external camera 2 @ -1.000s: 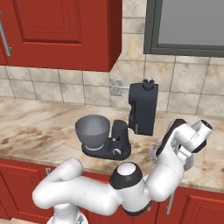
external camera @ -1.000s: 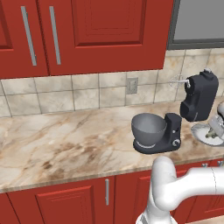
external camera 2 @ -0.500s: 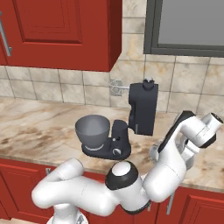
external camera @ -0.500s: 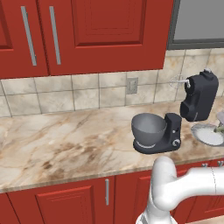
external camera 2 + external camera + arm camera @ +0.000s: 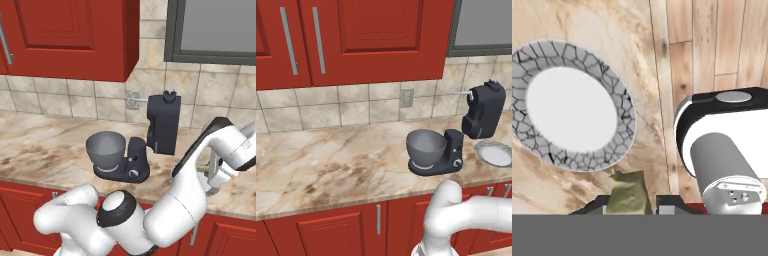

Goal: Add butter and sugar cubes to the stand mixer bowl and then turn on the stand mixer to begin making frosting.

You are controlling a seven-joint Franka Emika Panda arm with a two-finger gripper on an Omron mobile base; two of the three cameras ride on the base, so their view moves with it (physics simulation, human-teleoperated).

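Marble counter (image 5: 331,165), gripper (image 5: 630,202) pinching butter (image 5: 627,191) above plate (image 5: 624,107), no legible writing.

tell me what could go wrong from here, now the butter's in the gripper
1. The butter sits between the gripper fingertips by its end, so it may slip during the carry.
2. The stand mixer head stands raised between the gripper and the stand mixer bowl; a low swing could clip it.
3. The bowl's mouth is wide, but a release off-centre could land butter on the counter.
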